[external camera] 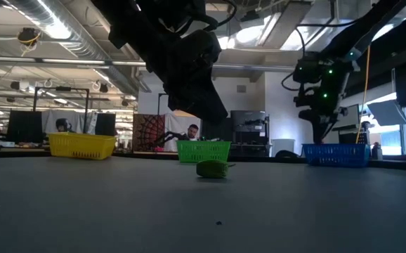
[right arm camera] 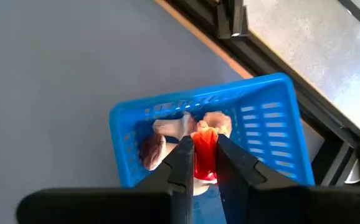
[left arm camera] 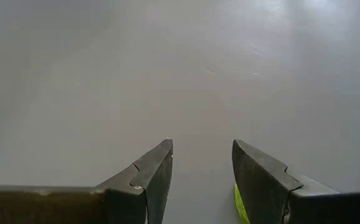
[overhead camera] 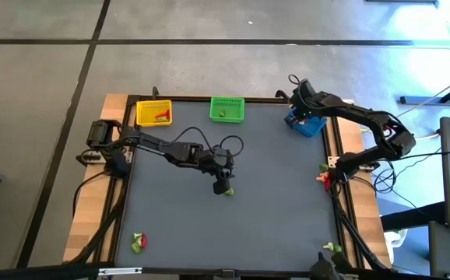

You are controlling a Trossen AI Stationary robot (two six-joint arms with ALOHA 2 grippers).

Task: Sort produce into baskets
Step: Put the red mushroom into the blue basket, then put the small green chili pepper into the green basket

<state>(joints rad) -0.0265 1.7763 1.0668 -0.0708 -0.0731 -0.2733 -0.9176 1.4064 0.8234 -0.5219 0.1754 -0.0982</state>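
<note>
A red piece (right arm camera: 205,155) is pinched in the right gripper (right arm camera: 206,163) directly above the blue basket (right arm camera: 273,134), upper right of the high view, placed to drop in beside the pale pieces (right arm camera: 167,130) already there. A green piece (overhead camera: 228,190) lies mid-worktop (overhead camera: 272,225) just beside the left gripper (overhead camera: 221,185), whose fingers stand apart and empty. More pieces sit lower left (overhead camera: 137,242) and at the right edge (overhead camera: 323,177). The yellow basket (overhead camera: 153,113) and green basket (overhead camera: 226,110) stand along the top.
</note>
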